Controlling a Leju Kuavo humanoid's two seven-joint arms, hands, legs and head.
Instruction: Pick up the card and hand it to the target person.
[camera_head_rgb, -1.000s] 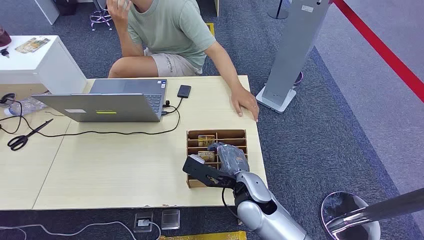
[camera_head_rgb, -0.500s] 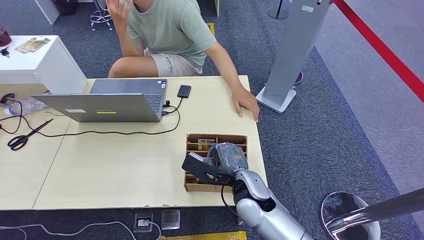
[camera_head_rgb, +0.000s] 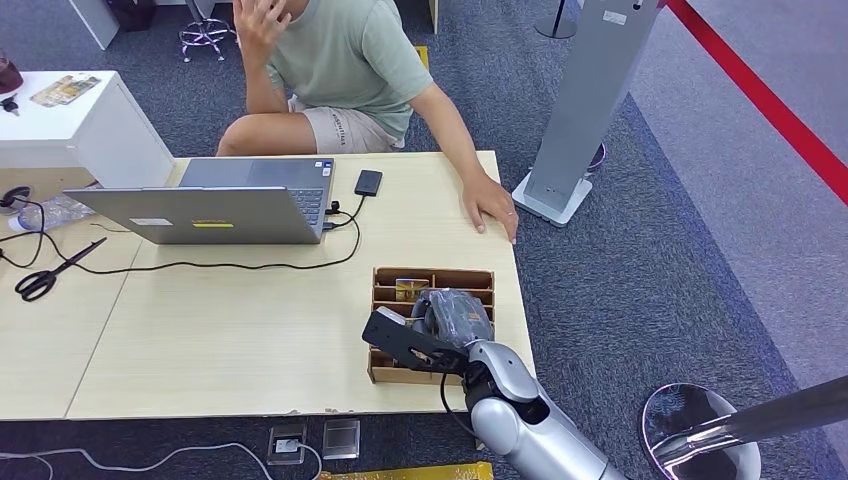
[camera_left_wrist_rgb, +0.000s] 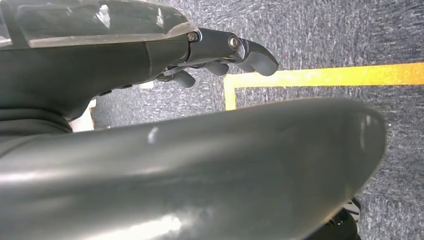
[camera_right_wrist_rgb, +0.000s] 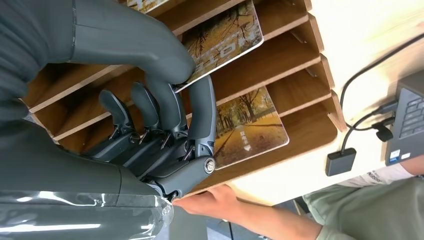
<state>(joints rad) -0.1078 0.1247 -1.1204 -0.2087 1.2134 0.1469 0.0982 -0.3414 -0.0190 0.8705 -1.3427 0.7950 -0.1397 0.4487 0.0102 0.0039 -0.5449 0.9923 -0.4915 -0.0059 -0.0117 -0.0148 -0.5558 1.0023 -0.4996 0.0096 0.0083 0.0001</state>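
A wooden slotted card rack (camera_head_rgb: 474, 281) stands near the table's front right edge. My right hand (camera_head_rgb: 451, 316) reaches down into it. In the right wrist view the thumb and a dark finger (camera_right_wrist_rgb: 201, 111) pinch the edge of a card (camera_right_wrist_rgb: 226, 36) printed with autumn trees, which sits tilted in its slot. A second card (camera_right_wrist_rgb: 248, 125) lies in a further slot, and it also shows at the rack's far end as a card (camera_head_rgb: 410, 289). The seated person (camera_head_rgb: 350, 60) rests a hand (camera_head_rgb: 490, 206) flat on the table beyond the rack. My left hand (camera_left_wrist_rgb: 215, 55) hangs over carpet, fingers loosely apart, holding nothing.
An open laptop (camera_head_rgb: 220, 205), a small black device (camera_head_rgb: 368, 182) and a black cable (camera_head_rgb: 230, 265) lie on the table's far left half. Scissors (camera_head_rgb: 45, 275) sit at the left edge. A grey pillar (camera_head_rgb: 590, 100) stands right of the table. Yellow floor tape (camera_left_wrist_rgb: 320, 76) runs below my left hand.
The rack has slid a little toward the table's front edge. My right hand has shifted with it, and the person's raised hand is still at the head.
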